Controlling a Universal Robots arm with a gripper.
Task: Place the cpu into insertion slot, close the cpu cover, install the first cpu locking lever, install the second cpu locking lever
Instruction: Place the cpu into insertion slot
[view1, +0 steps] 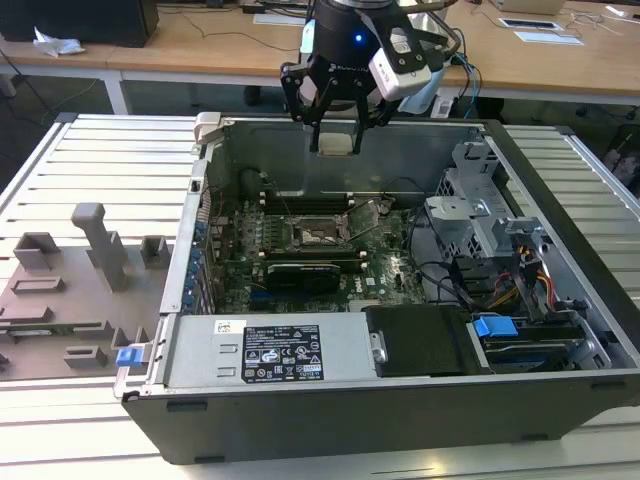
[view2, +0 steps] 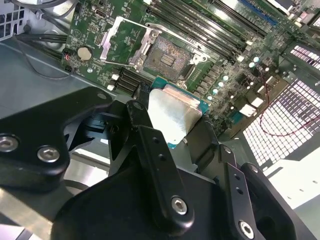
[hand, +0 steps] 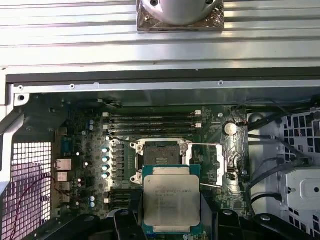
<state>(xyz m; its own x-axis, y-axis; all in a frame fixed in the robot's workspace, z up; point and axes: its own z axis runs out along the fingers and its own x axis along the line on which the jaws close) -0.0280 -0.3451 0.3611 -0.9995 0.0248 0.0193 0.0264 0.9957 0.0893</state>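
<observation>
My gripper hangs above the back of the open computer case, shut on the cpu by two opposite edges. The cpu shows close up in both wrist views, its silver-grey top held flat between the black fingers. Below it on the green motherboard lies the insertion slot, dark-centred and bare. The cpu cover is swung open to one side of the slot. The cpu is well above the slot and apart from it.
Long black memory slots run along the slot's far side. A black card sits in front of the slot. A power supply lines the case front; a drive cage and cables fill the exterior view's right. A grey fixture tray lies outside.
</observation>
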